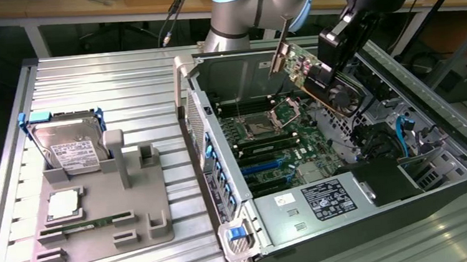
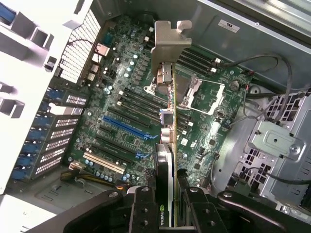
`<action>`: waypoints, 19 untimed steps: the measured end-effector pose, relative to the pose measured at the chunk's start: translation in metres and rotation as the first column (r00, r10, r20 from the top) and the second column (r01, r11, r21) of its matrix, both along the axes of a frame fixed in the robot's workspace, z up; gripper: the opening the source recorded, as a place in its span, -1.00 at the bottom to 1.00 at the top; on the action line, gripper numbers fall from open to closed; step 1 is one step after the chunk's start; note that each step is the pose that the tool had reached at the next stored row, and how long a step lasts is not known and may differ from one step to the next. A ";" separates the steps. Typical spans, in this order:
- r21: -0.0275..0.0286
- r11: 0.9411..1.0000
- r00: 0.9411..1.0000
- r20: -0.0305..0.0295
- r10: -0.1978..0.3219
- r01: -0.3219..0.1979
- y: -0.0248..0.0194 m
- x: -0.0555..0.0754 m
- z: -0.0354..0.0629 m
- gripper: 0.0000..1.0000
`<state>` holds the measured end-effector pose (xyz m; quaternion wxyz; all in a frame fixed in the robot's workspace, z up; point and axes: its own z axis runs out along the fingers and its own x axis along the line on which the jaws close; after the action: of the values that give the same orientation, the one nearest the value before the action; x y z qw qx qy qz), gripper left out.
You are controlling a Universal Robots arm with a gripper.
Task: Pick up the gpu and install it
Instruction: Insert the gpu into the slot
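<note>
Ext. view, L to R. A ribbed metal table (image 1: 104, 78) runs across the scene. On its L part sits a grey holder (image 1: 145, 228) w/ several pockets. An HDD (image 1: 68, 147) w/ a white label stands upright at the holder's far end, w/ a blue frame round it. Nearer the camera a silver square chip (image 1: 62, 206) lies flat. A narrow green RAM stick (image 1: 86, 225) lies just beside it in a pocket of the holder.

Centre to R: an open PC case (image 1: 460, 144) lies on its side, panel off. Inside are a green mobo (image 1: 281, 146) w/ a CPU socket (image 1: 267, 123), and a PSU (image 1: 326, 200) w/ a black label at the near end.

Above the case a robot arm (image 1: 249, 8) comes in from the far side. Its gripper (image 1: 328, 73) is clamped on the gpu (image 1: 299, 60). The gpu hangs tilted over the case's far R part, w/ its metal bracket end toward the ext. view's L. It is seated in no slot.

The wrist view looks along the card into the case. The gripper (image 2: 170, 211) has its fingers (image 2: 143, 208) pressed on both faces of the gpu (image 2: 165, 126). The card shows edge-on, bracket end farthest from the camera. Beneath it lie the mobo (image 2: 121, 92), the CPU socket (image 2: 199, 94), a blue slot (image 2: 124, 127) and a white slot (image 2: 104, 164).
</note>
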<state>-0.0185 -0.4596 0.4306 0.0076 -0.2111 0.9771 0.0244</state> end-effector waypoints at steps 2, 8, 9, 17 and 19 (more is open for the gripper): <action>0.000 1.000 1.000 0.000 0.006 -0.006 0.0000 0.000 0.0000 -0.46; 0.000 1.000 1.000 0.000 0.024 -0.024 0.0000 0.000 0.0000 -0.46; 0.000 1.000 1.000 0.000 0.027 -0.027 0.0000 0.000 0.0000 -0.46; 0.000 0.999 0.999 0.000 0.049 -0.049 0.0000 0.000 0.0001 -0.46; 0.000 0.998 0.998 0.000 0.055 -0.055 0.0000 0.000 0.0001 -0.46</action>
<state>-0.0185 -0.4596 0.4306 0.0069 -0.2379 0.9710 0.0246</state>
